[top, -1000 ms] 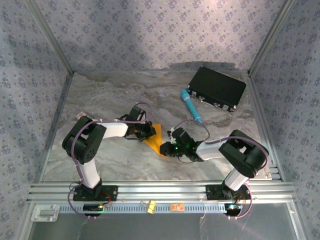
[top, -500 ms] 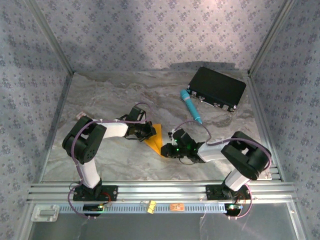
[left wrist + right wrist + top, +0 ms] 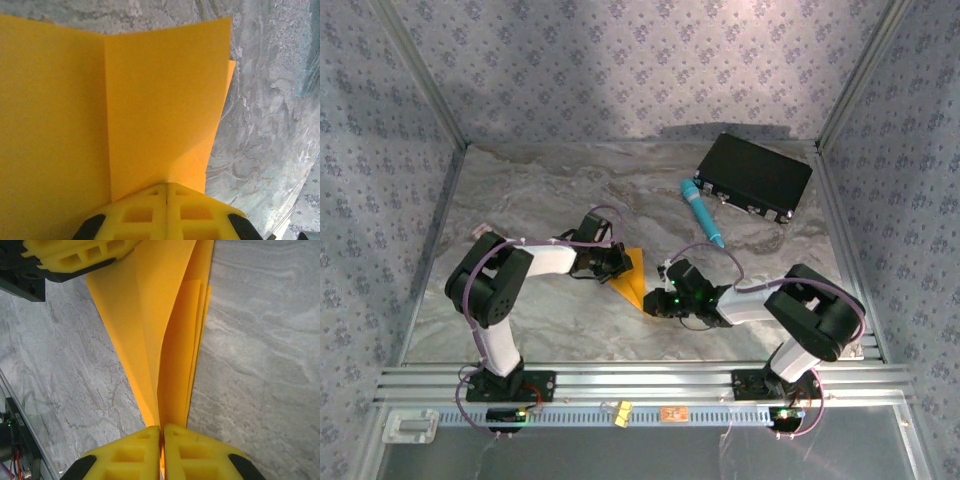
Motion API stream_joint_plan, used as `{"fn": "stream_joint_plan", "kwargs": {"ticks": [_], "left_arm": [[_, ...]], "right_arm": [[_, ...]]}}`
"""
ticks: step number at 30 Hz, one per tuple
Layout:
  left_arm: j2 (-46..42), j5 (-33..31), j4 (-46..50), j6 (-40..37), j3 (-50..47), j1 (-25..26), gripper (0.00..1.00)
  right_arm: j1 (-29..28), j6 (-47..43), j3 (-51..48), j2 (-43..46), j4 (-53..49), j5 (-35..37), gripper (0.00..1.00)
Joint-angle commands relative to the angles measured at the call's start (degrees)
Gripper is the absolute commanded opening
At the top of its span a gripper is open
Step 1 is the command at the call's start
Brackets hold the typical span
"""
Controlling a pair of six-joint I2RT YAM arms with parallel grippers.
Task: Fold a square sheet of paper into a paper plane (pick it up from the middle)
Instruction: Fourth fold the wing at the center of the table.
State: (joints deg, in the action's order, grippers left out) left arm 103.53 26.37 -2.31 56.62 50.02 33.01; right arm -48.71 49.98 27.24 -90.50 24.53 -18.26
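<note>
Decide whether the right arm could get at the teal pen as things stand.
Probably not yet: the right end effector is shut on the folded orange paper, which the left end effector presses down on. The teal pen lies uncovered beyond it, so the way looks free once the paper is released.

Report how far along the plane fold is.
Done: the paper is creased into several layers. In hand: left gripper presses down on it and right gripper is shut on it. Left: probably the final folds, since it fans out wide, not a slim dart.
</note>
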Motion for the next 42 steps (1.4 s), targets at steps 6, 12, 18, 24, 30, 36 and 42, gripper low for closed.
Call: {"fn": "stream_joint_plan", "kwargs": {"ticks": [6, 12, 18, 24, 30, 36, 42], "left_arm": [[2.1, -1.9, 2.3, 0.6, -1.2, 0.1, 0.0], [2.1, -2.0, 2.3, 0.5, -1.6, 0.0, 0.0], [2.2, -2.0, 2.0, 0.8, -1.9, 0.0, 0.0], [1.8, -2.1, 2.2, 0.7, -2.0, -0.1, 0.0], [1.7, -2.1, 2.3, 0.6, -2.0, -0.2, 0.0], [1.7, -2.1, 2.3, 0.6, -2.0, -0.2, 0.0], [1.7, -2.0, 2.3, 0.7, -1.9, -0.3, 0.0]], "right_arm": [[-1.0, -0.2, -2.8, -1.0, -9.2, -1.3, 0.01], [-1.9, 0.0, -2.7, -0.9, -10.4, -0.8, 0.11], [-2.1, -0.3, -3.1, -0.3, -10.9, -1.1, 0.01], [-2.5, 0.4, -3.7, -0.9, -10.8, -0.2, 0.12], [-2.5, -0.3, -3.3, 1.0, -12.8, 0.7, 0.12], [-2.6, -0.2, -3.8, 1.5, -13.3, 1.4, 0.1], [-2.4, 0.2, -3.0, 2.5, -15.8, 3.2, 0.06]]}}
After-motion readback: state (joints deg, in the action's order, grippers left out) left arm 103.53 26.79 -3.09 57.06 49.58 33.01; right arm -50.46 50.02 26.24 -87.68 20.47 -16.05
